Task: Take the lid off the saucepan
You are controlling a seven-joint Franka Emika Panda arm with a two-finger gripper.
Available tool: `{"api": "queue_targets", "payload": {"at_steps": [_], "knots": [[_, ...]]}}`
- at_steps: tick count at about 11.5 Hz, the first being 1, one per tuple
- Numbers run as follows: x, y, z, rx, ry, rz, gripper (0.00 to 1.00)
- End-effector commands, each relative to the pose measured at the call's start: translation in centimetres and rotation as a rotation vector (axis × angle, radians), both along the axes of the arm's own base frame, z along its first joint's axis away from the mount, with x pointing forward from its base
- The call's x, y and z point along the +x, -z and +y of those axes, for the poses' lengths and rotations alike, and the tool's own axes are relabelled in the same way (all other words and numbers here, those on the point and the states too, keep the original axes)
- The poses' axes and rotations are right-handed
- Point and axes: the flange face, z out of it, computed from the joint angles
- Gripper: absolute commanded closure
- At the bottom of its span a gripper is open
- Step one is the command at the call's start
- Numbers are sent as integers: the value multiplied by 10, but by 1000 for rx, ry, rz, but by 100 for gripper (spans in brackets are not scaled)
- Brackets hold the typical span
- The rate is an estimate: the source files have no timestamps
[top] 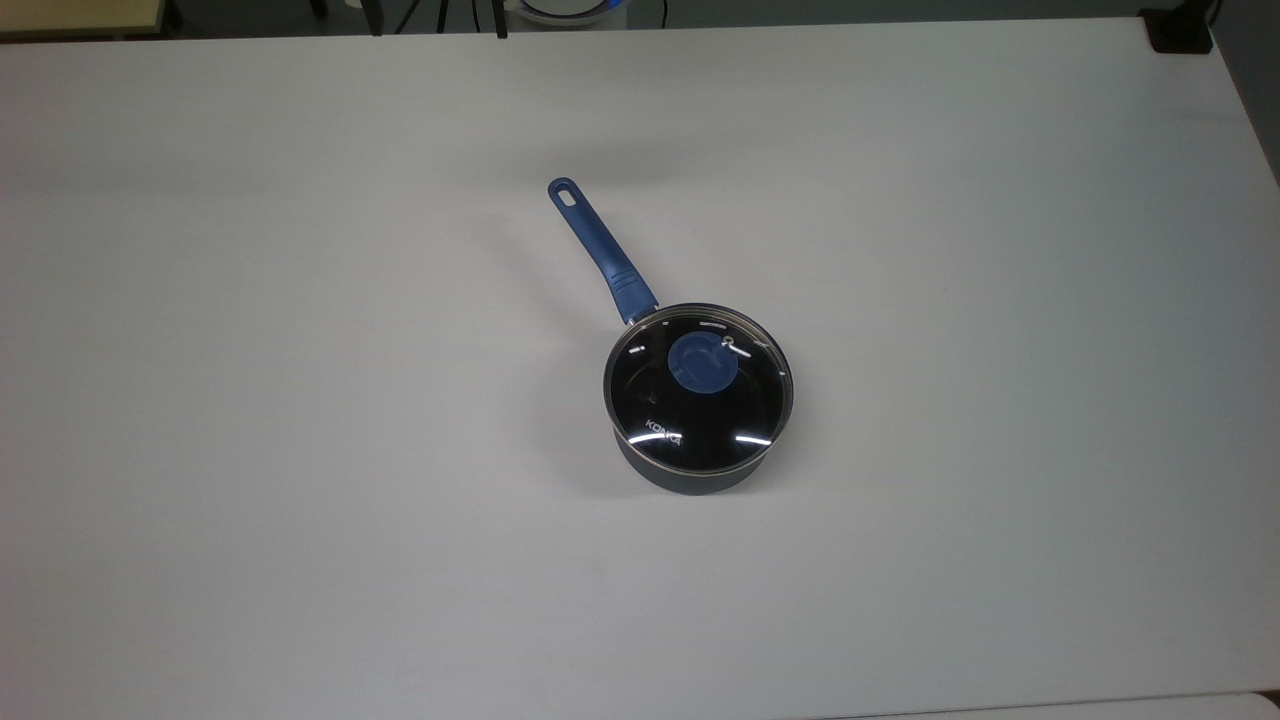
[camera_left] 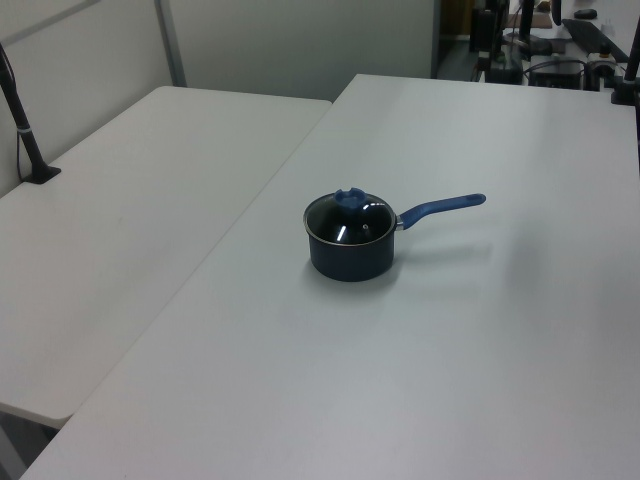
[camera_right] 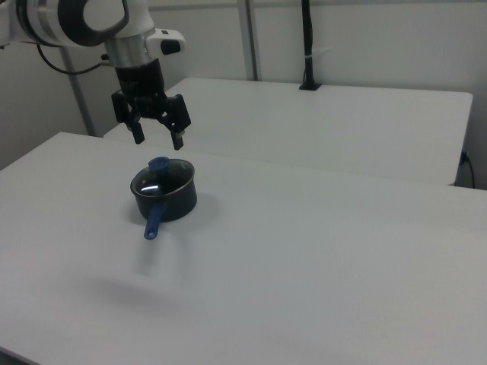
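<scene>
out in the middle of the white table (top: 300, 450) sits the saucepan (top: 690, 478), all alone, with the lid (top: 698, 392) seated flat on its rim and nothing lifted yet. in the top view the long blue handle (top: 598, 250) runs away toward the upper left; in the right view it points down toward the camera. the blue knob (camera_right: 159, 163) stands proud at the lid's centre — that's the target.

up above in the right view hangs the gripper (camera_right: 156, 138), fingers pointing down and spread wide, holding nothing, with clear air between its tips and the knob. it is not over the pot yet, but well off to the handle side, as the top view shows.

so the step in hand, by my read, is the approach to the knob. to do it well: line up over the knob's middle first, then come straight down so the two fingers pass either side of it without clipping the glass. close on the knob's waist, not its top edge, or it may slip out. then lift straight up — a tilted pull could catch the metal rim on the pot and drag the whole light saucepan along. once clear, carry the lid sideways to bare table.
</scene>
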Motion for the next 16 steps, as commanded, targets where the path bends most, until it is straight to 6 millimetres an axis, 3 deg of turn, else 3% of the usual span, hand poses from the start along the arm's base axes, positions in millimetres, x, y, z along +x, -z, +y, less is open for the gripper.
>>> {"api": "queue_targets", "payload": {"at_steps": [1, 12, 16], "knots": [[-8, -2, -1, 16, -61, 6, 0], [-7, -1, -1, 19, -53, 4, 0], [1, 10, 1, 11, -69, 22, 0]]}}
